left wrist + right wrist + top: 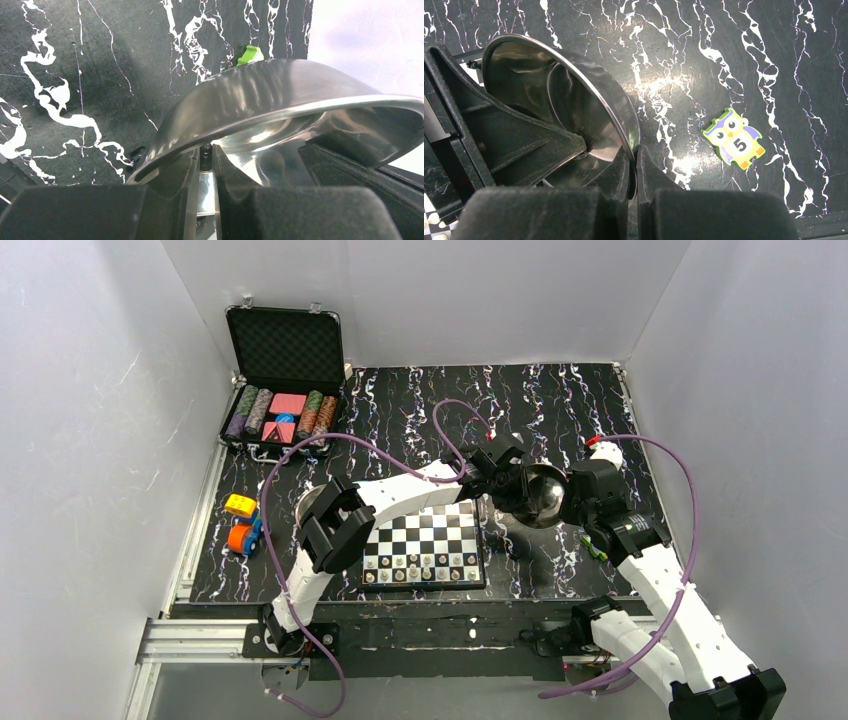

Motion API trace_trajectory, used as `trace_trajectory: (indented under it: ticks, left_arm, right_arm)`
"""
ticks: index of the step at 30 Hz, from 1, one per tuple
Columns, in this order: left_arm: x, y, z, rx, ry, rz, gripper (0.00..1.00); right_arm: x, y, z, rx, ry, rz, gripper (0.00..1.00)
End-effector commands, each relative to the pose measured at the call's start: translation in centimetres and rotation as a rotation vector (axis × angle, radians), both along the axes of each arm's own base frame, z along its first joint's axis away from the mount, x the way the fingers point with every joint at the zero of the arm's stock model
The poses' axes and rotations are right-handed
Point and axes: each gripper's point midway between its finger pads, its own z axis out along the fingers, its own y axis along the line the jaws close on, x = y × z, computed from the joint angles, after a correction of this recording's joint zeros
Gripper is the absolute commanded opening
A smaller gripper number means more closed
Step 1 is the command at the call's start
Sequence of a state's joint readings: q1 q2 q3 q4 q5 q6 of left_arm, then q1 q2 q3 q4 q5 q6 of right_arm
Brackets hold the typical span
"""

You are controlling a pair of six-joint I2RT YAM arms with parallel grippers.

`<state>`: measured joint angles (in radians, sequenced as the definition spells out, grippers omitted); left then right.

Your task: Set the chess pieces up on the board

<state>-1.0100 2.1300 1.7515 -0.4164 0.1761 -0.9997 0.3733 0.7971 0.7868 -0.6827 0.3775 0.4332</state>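
Note:
The board [425, 530] lies in front of the arms, and pale chess pieces [420, 568] stand along its two near rows. The left arm covers its far edge. I see no black pieces on it. A shiny metal bowl [540, 498] hangs tilted just right of the board. My right gripper [572, 502] [634, 152] is shut on the bowl's [574, 90] rim. My left gripper [497, 480] [206, 155] reaches into the bowl [260, 90]. Its jaws are nearly together, with a small dark thing in the gap.
An open black case [283, 390] of poker chips stands at the back left. A yellow and orange toy [243, 525] lies at the left edge. An owl tile marked 5 [734, 139] lies on the mat under the right arm. White walls close in the sides.

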Motion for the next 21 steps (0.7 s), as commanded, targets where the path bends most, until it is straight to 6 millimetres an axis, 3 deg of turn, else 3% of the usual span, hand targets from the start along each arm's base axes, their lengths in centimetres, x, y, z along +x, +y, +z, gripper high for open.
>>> trace_trajectory:
  ticks: [1,14,21]
  left_arm:
    - [1.2,0.8,0.5,0.031,-0.064,0.029,0.08]
    - [2.1,0.9,6.8,-0.085,-0.288,-0.034,0.0]
    - [2.1,2.2,10.0,-0.115,-0.428,-0.079,0.0]
  right_arm:
    - [2.0,2.9,3.9,0.162,-0.162,0.055,0.01]
    - [2.3,1.4,0.2,0.146,0.012,-0.138,0.01]
    - [2.7,0.5,-3.8,0.243,0.143,-0.212,0.01]
